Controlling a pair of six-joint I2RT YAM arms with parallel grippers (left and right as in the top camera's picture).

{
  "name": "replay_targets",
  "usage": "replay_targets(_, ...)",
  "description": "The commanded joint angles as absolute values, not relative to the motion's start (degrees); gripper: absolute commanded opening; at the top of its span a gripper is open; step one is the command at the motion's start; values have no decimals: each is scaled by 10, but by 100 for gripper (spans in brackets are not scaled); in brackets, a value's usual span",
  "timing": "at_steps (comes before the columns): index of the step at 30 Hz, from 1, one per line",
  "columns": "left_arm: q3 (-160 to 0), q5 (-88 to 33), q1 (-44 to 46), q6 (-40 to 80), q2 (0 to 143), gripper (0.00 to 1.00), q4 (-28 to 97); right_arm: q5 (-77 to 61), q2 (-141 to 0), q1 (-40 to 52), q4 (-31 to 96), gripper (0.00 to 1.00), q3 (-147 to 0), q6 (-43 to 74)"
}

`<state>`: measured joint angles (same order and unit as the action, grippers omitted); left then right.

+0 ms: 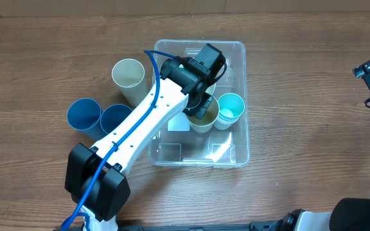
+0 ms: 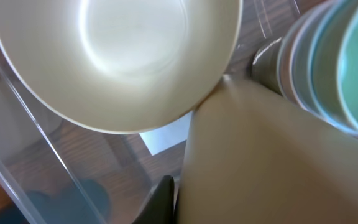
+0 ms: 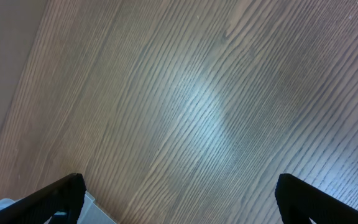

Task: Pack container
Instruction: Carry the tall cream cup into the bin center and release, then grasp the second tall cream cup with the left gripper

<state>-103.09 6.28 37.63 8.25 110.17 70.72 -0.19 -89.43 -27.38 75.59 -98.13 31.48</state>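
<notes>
Standing in the container point(image 1: 199, 154), a teal cup point(image 1: 231, 106) flanks the cream cup point(image 1: 205, 122) pinched by the left pincer point(image 1: 197, 109); right pincer point(image 3: 180, 194) gapes.

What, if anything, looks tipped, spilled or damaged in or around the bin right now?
Nothing stands out. The container sits flat, with the cream cup and the teal cup upright inside it. A second cream cup and two blue cups stand upright on the table beside it.
</notes>
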Motion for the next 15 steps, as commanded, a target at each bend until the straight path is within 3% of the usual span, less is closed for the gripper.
replay_targets(1, -1029, 66, 364, 90, 1109, 26, 704, -1, -894, -276, 753, 100, -983, 318)
replay_targets(4, -1042, 60, 361, 90, 1109, 48, 718, -1, -894, -276, 753, 100, -983, 318)
replay_targets(10, -1207, 62, 359, 91, 1109, 56, 838, -1, -894, -276, 753, 100, -983, 318)
replay_targets(12, -1322, 62, 356, 90, 1109, 72, 893, -1, -894, -276, 753, 100, -983, 318)
replay_targets(15, -1420, 89, 331, 90, 1109, 79, 942, -1, -894, -276, 753, 100, -983, 318)
